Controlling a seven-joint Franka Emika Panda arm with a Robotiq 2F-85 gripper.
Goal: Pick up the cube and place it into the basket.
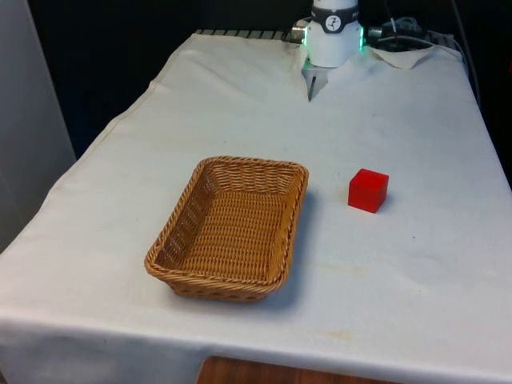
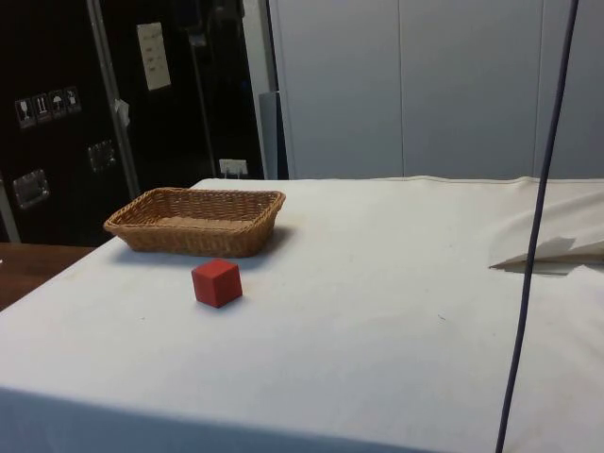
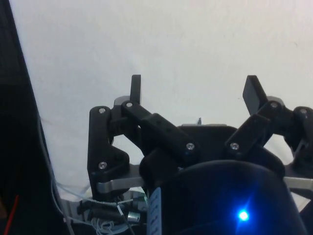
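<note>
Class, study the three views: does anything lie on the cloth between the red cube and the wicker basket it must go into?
Nothing visible does. The small red cube sits apart from the woven wicker basket, on the front view's right of it, with bare white tablecloth between them. Only the basket's low rim must be cleared.

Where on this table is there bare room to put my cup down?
Almost anywhere. The white cloth lies bare beyond the red cube, and between the wicker basket and the robot's end. The only narrow spot is the strip between basket and cube. The open gripper hangs over bare cloth.
</note>
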